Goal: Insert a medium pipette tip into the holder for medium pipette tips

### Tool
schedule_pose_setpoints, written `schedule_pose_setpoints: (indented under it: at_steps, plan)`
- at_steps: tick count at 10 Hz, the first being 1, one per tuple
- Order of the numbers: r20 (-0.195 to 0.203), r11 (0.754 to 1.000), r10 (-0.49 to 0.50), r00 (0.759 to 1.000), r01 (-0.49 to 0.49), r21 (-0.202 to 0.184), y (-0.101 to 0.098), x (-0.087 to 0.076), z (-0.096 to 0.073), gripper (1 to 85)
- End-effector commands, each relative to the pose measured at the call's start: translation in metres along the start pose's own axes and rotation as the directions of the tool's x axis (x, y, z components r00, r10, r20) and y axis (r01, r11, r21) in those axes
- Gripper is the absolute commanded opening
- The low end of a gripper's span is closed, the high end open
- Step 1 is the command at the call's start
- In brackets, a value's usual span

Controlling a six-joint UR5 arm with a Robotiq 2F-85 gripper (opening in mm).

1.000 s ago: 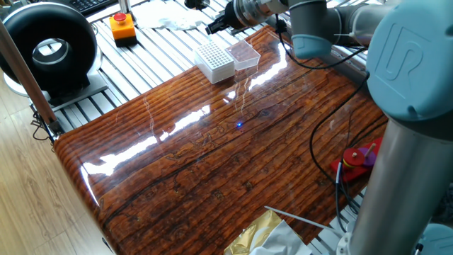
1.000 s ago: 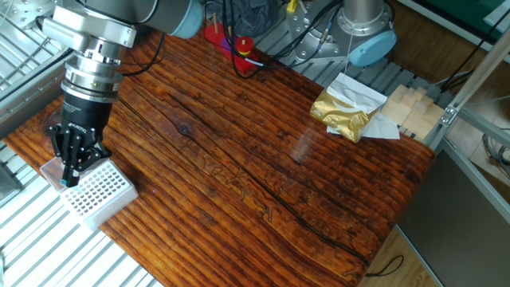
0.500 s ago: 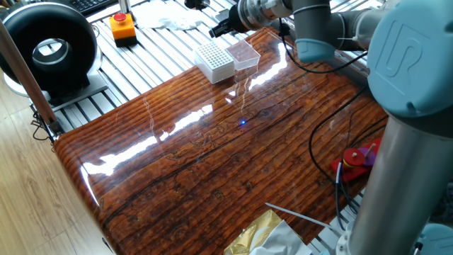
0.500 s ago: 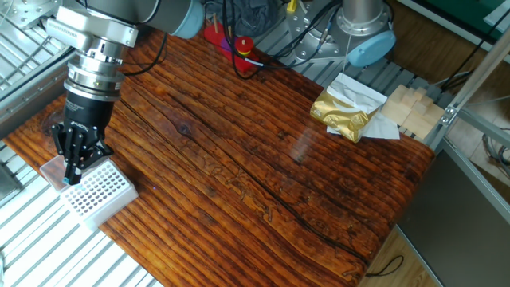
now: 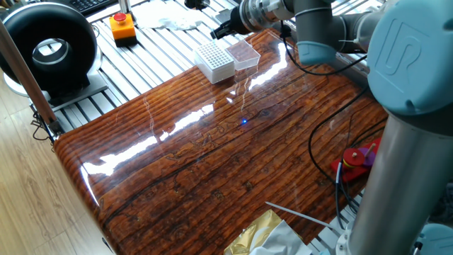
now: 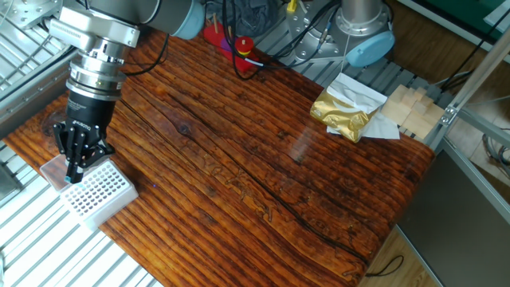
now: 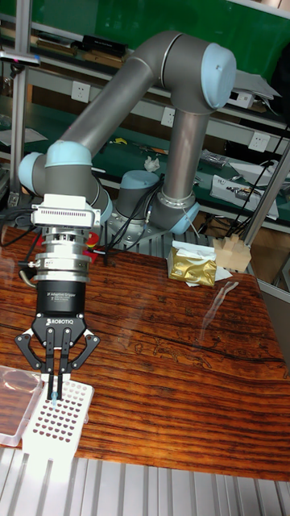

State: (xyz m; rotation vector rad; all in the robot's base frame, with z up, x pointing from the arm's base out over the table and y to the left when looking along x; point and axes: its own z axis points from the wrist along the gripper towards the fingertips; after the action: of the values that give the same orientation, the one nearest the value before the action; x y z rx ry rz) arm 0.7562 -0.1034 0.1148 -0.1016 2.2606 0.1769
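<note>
1. The tool (image 6: 74, 173) slants well off straight down, its fingers (image 6: 78, 155) drawn close together above the holder (image 6: 100, 194).
2. The holder sits at the table (image 6: 263, 159) corner, a clear tray (image 6: 54, 169) just beside it.
3. A light-blue tip sits between the fingers.
4. A gold packet (image 6: 341, 114) lies well apart, near the far edge.
</note>
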Motion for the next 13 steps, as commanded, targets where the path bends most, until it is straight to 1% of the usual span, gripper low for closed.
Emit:
schedule_pose_setpoints:
  at_steps: [1, 5, 13]
  plan:
    - [0.008, 1.000, 0.011, 1.000, -0.011, 0.003, -0.0036, -0.0016, -0.0018, 1.0]
    - [-0.002, 1.000, 0.010, 1.000, -0.010, 0.005, -0.0055, 0.0019, -0.0044, 1.0]
    - [-0.002, 1.000, 0.014, 1.000, -0.014, 0.003, -0.0087, 0.0054, -0.0044, 1.0]
